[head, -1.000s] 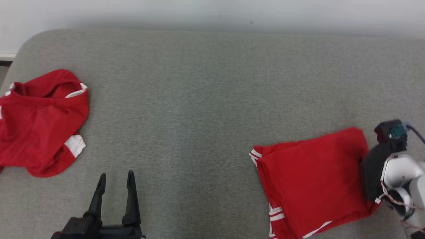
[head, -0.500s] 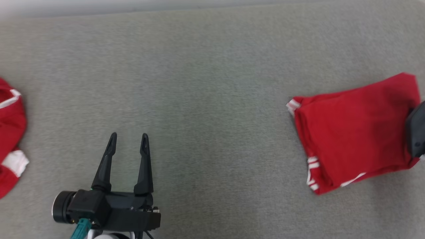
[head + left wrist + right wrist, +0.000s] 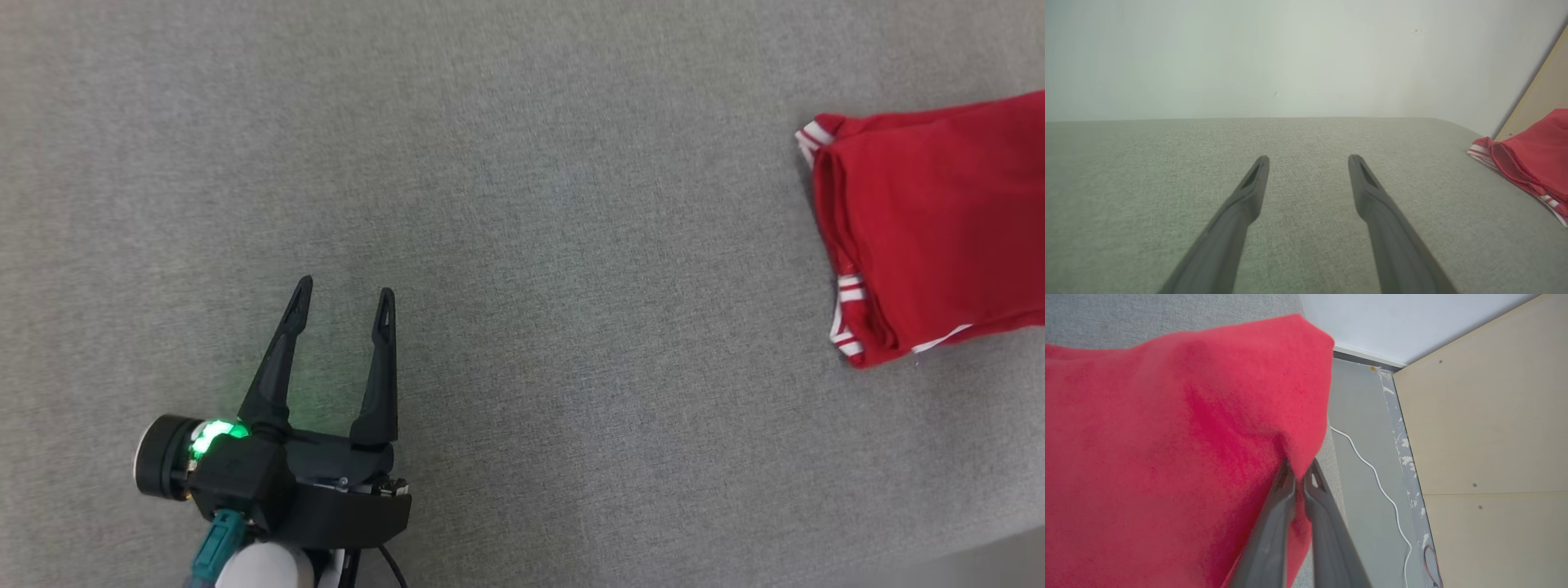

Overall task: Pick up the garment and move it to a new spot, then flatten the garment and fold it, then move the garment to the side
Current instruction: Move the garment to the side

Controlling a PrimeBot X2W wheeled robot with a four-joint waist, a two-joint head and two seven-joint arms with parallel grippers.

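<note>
Crosswise garment point(image 3: 939, 229), stripes point(image 3: 849, 287) leftward, right end effector point(image 3: 1300, 466) pinching it, left end effector point(image 3: 344, 287) wide

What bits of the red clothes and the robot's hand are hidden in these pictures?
Head view: the red garment runs off the right edge, so its far end is cut off.
Right wrist view: the right gripper is shut on the red garment, whose fold is partly hidden between its fingertips.
Left wrist view: the right edge cuts the red garment; shirt or shorts, cannot tell.
</note>
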